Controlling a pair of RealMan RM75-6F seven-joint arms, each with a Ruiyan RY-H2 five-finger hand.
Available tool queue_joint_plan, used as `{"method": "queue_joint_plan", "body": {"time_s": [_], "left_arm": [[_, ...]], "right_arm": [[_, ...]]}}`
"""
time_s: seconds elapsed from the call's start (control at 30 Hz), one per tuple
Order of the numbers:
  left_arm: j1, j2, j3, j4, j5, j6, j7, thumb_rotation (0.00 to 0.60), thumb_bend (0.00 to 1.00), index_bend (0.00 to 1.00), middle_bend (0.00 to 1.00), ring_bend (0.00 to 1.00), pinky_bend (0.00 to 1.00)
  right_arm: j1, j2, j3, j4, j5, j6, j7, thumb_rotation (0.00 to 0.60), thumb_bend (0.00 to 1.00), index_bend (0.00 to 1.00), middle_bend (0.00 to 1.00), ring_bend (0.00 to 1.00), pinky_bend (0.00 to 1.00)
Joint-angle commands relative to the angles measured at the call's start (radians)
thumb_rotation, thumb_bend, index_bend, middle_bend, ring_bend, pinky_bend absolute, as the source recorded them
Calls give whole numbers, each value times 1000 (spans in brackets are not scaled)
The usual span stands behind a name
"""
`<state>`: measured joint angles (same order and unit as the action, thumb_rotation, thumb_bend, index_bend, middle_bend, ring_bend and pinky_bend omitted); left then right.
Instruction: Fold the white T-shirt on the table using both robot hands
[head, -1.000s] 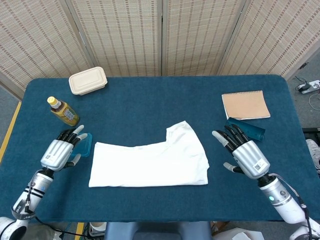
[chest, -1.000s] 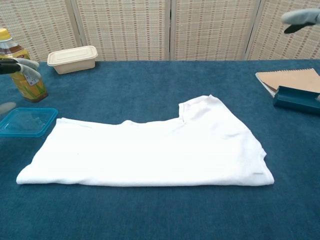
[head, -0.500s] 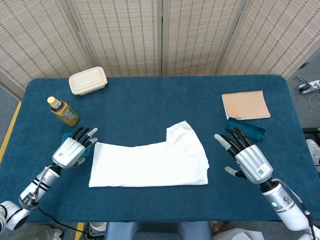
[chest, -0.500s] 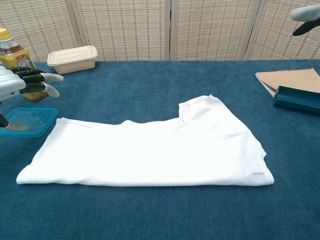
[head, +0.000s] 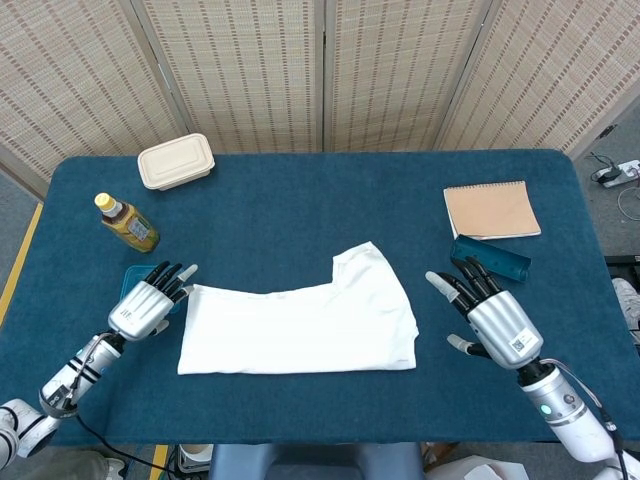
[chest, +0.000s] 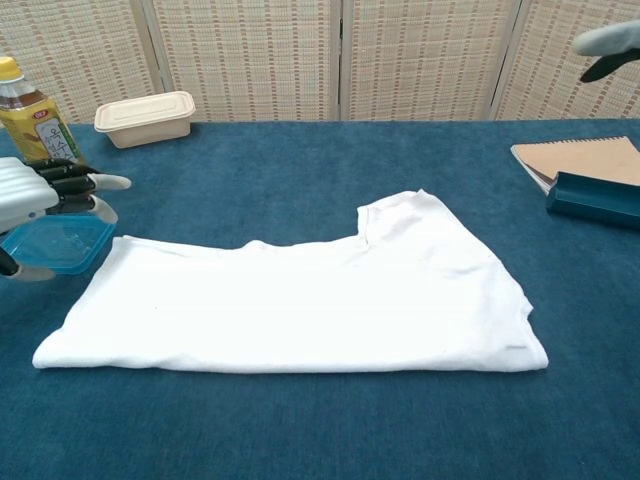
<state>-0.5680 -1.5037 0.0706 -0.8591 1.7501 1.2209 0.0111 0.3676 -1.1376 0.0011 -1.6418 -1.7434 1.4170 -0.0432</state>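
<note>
T-shirt (head: 300, 325) lies centre frame, already folded once lengthwise. Left hand (head: 148, 305) and right hand (head: 490, 312) flank it, both empty with fingers spread. Advise gripping an end's corners evenly. Blue lid (chest: 55, 243) touches the left edge; bottle (head: 125, 222), notebook (head: 491, 209) stand apart.

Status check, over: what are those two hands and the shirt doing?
Left hand open beside shirt. Right hand open, clear. White T-shirt half-folded, flat. Blue lid beneath left hand.
</note>
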Motion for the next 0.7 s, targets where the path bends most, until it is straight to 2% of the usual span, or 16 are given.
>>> {"method": "queue_joint_plan", "body": {"time_s": [0.03, 0.27, 0.7], "left_arm": [[-3, -45, 27, 107, 34, 37, -30, 600, 204, 269, 58, 65, 70], [6, -123, 56, 256, 63, 102, -108, 600, 203, 269, 58, 65, 70], [-5, -189, 75, 319, 62, 109, -149, 600, 202, 272, 58, 64, 70]], "right_arm": [[-3, 3, 2, -3, -1, 2, -1, 600, 92, 87, 180, 29, 0], [-10, 0, 6, -2, -1, 5, 0, 600, 92, 99, 187, 35, 0], [-23, 1, 12, 0, 6, 8, 4, 600, 94, 111, 192, 42, 0]]}}
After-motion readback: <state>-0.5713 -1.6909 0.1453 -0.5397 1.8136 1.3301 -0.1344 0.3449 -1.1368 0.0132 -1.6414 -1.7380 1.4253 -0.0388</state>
